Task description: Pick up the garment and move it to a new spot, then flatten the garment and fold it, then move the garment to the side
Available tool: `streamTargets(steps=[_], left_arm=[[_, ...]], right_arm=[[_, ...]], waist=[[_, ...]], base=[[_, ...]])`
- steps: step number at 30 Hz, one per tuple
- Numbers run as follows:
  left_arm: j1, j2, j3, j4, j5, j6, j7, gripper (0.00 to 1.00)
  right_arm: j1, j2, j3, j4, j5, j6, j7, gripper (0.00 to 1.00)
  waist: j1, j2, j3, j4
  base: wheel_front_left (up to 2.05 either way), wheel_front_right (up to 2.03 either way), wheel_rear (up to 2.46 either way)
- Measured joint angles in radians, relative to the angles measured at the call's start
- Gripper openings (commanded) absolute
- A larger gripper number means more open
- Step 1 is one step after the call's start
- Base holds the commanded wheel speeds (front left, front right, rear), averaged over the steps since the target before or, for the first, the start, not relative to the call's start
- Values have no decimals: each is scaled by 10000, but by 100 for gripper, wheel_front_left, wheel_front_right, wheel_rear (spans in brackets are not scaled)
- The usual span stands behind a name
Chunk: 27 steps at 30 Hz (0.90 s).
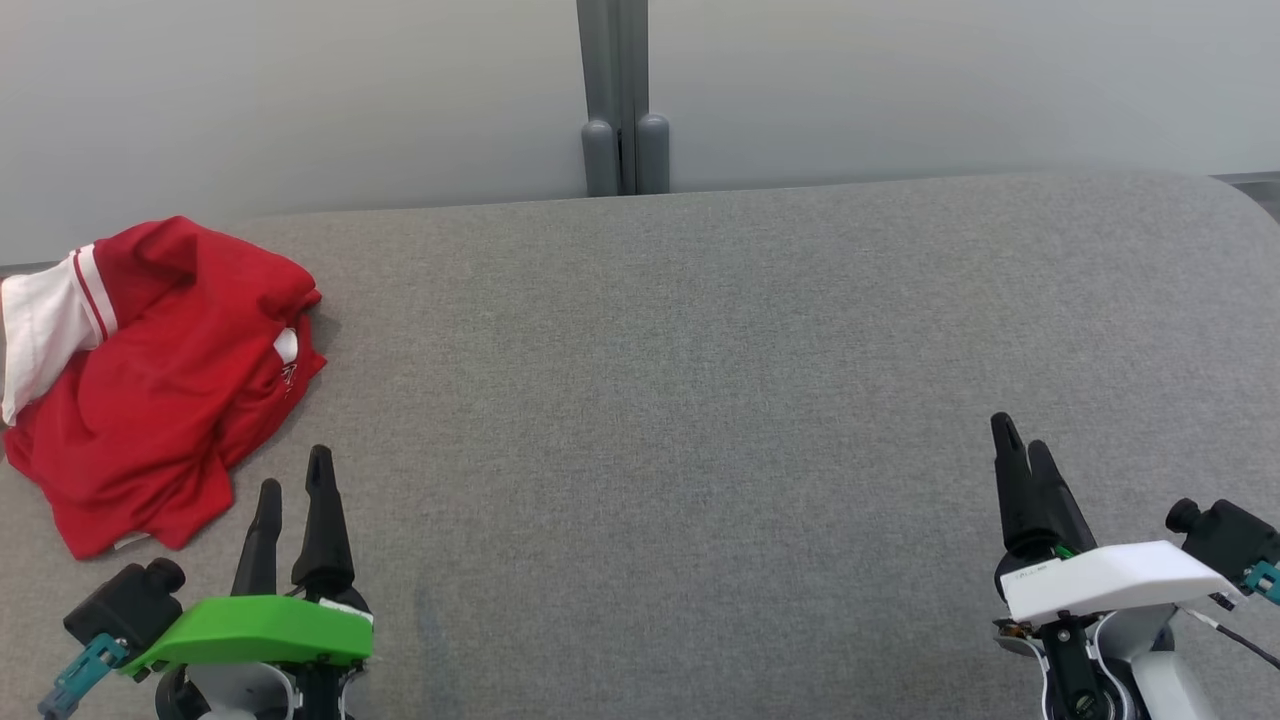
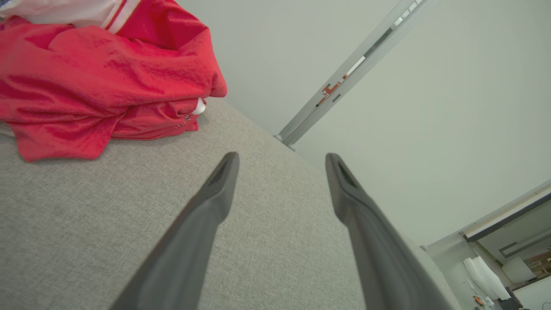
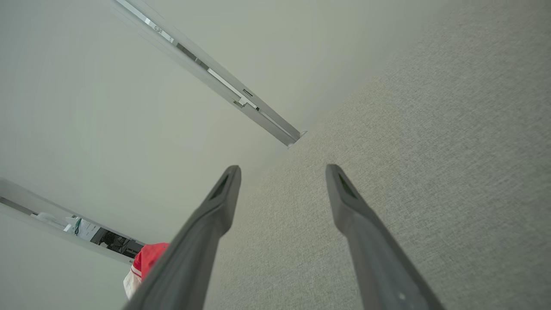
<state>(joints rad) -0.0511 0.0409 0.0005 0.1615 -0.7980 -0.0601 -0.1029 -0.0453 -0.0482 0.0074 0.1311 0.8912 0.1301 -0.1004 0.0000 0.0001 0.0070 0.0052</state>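
A crumpled red garment (image 1: 160,380) with a white striped sleeve lies in a heap at the far left of the grey fabric surface (image 1: 700,400). My left gripper (image 1: 295,470) stands open just right of and below the heap, apart from it and holding nothing. In the left wrist view the garment (image 2: 99,82) lies beyond and left of the spread fingers (image 2: 215,193). My right gripper (image 1: 1020,435) is open and empty at the lower right, far from the cloth. The right wrist view catches a bit of the garment (image 3: 146,260) beside one finger.
A pale wall runs along the back edge of the surface, with a grey vertical post (image 1: 622,100) at its middle. The wide grey fabric stretches between the two grippers.
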Motion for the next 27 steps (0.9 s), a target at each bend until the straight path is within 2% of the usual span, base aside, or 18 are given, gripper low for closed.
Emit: streamTargets(steps=[13,27], left_arm=[[93,12,-311,33,1818,251,-351,100],[182,21,-464,10,3300,435,-711,100]], right_arm=[[68,-17,100,46,-1724,2,-387,100],[115,-15,207,71,-3221,2,-732,100]], waist=[[0,0,-3,41],[0,0,1,83]], base=[[0,0,0],[0,0,0]])
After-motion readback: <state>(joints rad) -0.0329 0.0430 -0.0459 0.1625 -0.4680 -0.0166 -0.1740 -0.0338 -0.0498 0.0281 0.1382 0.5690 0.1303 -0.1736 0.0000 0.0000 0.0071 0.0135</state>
